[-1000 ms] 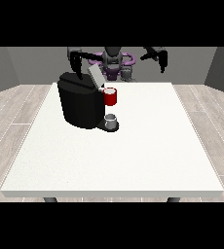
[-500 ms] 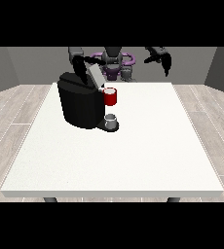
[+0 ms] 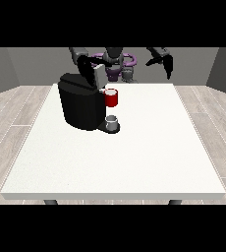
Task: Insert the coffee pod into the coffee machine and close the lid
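Front view showed the coffee machine (image 3: 83,102) near the tabletop's (image 3: 149,147) far left corner, its lid (image 3: 98,75) raised and unclosed. A grey thing (image 3: 112,119) sat at its base. Neither hand (image 3: 88,68) (image 3: 165,61) plainly held anything; finger positions were unreadable.

We have a single view here, taken from across the table (image 3: 134,162) and facing the robot (image 3: 116,61), which sits small at the top centre of the frame. The camera stands above table height and tilts down, so we see the whole white tabletop spread through the middle, its near edge low in the frame and its far edge up by the robot. It stands fairly far back: wooden floor shows at both sides and grey walls at the upper corners. The coffee machine (image 3: 80,101) lies left of centre. With one view, we share nothing between cameras.
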`<state>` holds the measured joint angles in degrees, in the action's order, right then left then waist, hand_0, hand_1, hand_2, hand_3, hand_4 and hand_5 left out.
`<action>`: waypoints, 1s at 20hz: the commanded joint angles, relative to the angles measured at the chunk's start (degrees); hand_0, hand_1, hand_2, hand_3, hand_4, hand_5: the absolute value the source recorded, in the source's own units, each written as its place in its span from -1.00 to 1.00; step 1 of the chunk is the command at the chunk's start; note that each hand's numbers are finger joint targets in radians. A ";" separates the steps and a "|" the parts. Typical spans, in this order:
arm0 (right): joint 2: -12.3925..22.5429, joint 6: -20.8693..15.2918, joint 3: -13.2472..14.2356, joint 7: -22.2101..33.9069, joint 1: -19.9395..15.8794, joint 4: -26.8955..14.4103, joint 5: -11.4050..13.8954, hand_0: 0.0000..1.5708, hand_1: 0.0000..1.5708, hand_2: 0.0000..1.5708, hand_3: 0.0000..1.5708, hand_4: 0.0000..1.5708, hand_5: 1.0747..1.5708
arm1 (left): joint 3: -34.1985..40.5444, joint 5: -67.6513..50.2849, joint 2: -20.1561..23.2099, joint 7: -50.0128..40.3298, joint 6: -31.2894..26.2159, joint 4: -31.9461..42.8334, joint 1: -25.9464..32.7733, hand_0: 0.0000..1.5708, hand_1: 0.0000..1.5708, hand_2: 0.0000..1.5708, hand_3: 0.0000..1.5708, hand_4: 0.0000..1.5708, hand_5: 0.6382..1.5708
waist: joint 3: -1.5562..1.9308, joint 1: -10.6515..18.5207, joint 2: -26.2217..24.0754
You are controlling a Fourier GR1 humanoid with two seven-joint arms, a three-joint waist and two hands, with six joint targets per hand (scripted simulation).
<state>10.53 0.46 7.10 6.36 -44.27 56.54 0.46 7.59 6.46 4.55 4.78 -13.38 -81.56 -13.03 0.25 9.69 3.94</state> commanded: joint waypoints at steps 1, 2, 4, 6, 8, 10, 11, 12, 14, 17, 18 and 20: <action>-0.61 -0.11 -2.59 -0.30 -4.25 0.02 2.42 -1.00 -1.00 -1.00 -1.00 -0.95 1.00 | -1.58 0.61 -0.29 -1.27 -0.04 -1.11 -1.42 -1.00 -1.00 -1.00 -1.00 -0.48 1.00 | -0.25 1.95 0.01; -0.09 1.83 -2.39 -0.94 -3.99 0.77 1.46 -1.00 -1.00 -1.00 -1.00 -0.87 1.00 | 0.37 -1.02 1.37 -2.18 -1.17 -0.35 -2.02 -1.00 -1.00 -1.00 -1.00 -0.51 1.00 | -0.25 1.24 0.06; 0.78 1.18 -1.87 -1.45 -4.67 0.19 2.03 -1.00 -1.00 -1.00 -1.00 -1.00 1.00 | -0.21 -1.23 0.91 -0.49 -1.60 -1.06 -0.10 -1.00 -1.00 -1.00 -1.00 -0.58 1.00 | -0.25 2.90 0.62; -3.15 -1.13 -3.95 1.02 -6.50 1.49 2.90 -1.00 -1.00 -1.00 -1.00 -1.00 1.00 | 1.58 -1.82 2.33 -1.50 -1.39 1.09 -3.14 -1.00 -1.00 -1.00 -1.00 -0.55 1.00 | -0.27 1.48 0.52; -3.11 -0.45 -4.90 -2.54 -4.77 1.84 3.86 -1.00 -1.00 -1.00 -1.00 -1.00 1.00 | -1.50 1.50 -0.30 3.08 0.76 0.63 0.25 -1.00 -1.00 -1.00 -1.00 -0.58 1.00 | -0.27 2.52 2.75; -2.62 -1.35 -5.68 1.57 -7.54 2.89 5.02 -1.00 -1.00 -1.00 -1.00 -1.00 1.00 | -0.05 0.03 0.83 1.62 -0.06 1.45 -1.93 -1.00 -1.00 -1.00 -1.00 -0.59 1.00 | -0.29 3.33 2.35; -2.78 -2.07 -6.99 2.01 -7.41 3.22 6.59 -1.00 -1.00 -1.00 -1.00 -1.00 1.00 | -0.76 -0.23 1.04 0.31 -1.21 0.96 -2.33 -1.00 -1.00 -1.00 -1.00 -0.58 1.00 | -0.29 4.51 1.83; -1.10 -1.85 -5.94 0.75 -8.81 3.63 6.41 -1.00 -1.00 -1.00 -1.00 -0.87 1.00 | -1.46 0.49 0.58 2.28 -0.62 0.19 -3.32 -1.00 -1.00 -1.00 -1.00 -0.54 1.00 | -0.27 5.47 4.36; -1.59 -2.50 -6.76 4.04 -8.34 4.97 6.92 -1.00 -1.00 -1.00 -1.00 -0.90 1.00 | -1.69 -0.81 0.64 2.04 -2.54 0.26 -1.79 -1.00 -1.00 -1.00 -1.00 -0.51 1.00 | -0.29 7.48 2.07; 2.29 -1.99 -5.58 4.09 -9.54 6.38 7.55 -1.00 -1.00 -1.00 -1.00 -0.62 1.00 | -2.05 -0.37 0.19 1.62 -1.55 -0.90 -4.13 -1.00 -1.00 -1.00 -1.00 -0.44 1.00 | -0.22 9.26 5.50; 1.99 -3.13 -5.34 6.32 -12.05 6.94 7.66 -1.00 -1.00 -1.00 -1.00 -0.67 1.00 | -3.42 0.11 -0.24 0.50 -2.09 -0.58 -5.25 -1.00 -1.00 -1.00 -1.00 -0.44 1.00 | -0.23 10.37 6.07; 1.86 -4.14 -5.30 8.43 -12.49 8.04 8.04 -1.00 -1.00 -1.00 -1.00 -0.69 1.00 | -4.14 0.93 -0.40 1.31 -1.80 -0.93 -5.34 -1.00 -1.00 -1.00 -1.00 -0.51 1.00 | -0.24 11.98 5.88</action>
<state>15.27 -4.43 4.78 20.37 -50.21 62.97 7.87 5.17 6.49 4.66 6.09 -14.93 -81.79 -17.49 1.33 15.79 9.09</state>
